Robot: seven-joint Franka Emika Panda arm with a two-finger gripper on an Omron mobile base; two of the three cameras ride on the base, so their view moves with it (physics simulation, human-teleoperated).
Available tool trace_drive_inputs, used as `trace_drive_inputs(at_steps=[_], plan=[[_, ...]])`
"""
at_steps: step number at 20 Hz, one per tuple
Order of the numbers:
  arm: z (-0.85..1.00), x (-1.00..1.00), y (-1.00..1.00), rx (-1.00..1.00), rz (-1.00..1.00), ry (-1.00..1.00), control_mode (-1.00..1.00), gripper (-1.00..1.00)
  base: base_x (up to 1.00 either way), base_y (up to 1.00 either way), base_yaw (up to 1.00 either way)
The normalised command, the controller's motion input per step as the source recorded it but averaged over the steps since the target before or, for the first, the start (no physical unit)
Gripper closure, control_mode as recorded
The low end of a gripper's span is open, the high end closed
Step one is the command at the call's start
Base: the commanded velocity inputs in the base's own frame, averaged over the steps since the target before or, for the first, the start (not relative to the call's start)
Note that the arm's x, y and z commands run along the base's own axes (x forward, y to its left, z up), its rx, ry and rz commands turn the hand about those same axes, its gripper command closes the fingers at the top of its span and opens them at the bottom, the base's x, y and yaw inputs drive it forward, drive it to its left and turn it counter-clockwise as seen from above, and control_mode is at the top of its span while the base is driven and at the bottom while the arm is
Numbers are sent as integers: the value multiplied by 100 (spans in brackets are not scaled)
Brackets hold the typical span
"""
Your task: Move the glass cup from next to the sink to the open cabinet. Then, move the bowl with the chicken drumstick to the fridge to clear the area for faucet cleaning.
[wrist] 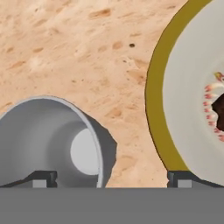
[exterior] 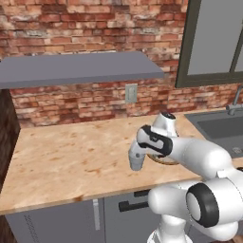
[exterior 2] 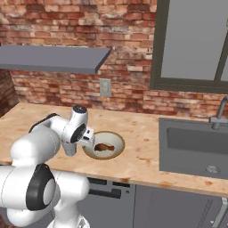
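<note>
The glass cup [wrist: 48,144] stands upright on the wooden counter, and I look down into it at the lower left of the hand view. It also shows as a pale cylinder [exterior: 136,160] just below my wrist [exterior 2: 70,149]. To its right lies the bowl [wrist: 192,100] with its golden rim, holding the brown chicken drumstick [exterior 2: 103,147]. My gripper [wrist: 111,179] hangs open above the counter. One fingertip [wrist: 41,178] is over the cup and the other is over the bowl's rim. The cup's right wall is between the fingers.
The dark sink [exterior 2: 196,142] with its faucet [exterior 2: 220,111] is set into the counter at the right [exterior: 223,126]. A grey shelf-like slab [exterior: 80,69] juts from the brick wall above the counter. A wall socket [exterior: 131,93] sits below it. Bare wood stretches left of the cup.
</note>
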Motion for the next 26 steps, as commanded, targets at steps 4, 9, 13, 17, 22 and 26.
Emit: trace_drive_inputs(at_steps=[4,9,13,17,22,26], plan=[[-16,7,0,0,-2,-2,-100,-100,0,0,0],[-23,20,0,0,-2,0,-100,100,0,0,0],[-10,21,0,0,-2,0,-100,100,0,0,0],[0,0,0,0,0,0,-100,100,0,0,0],[3,0,0,0,0,0,-100,100,0,0,0],[34,-1,0,0,0,-1,-100,100,0,0,0]])
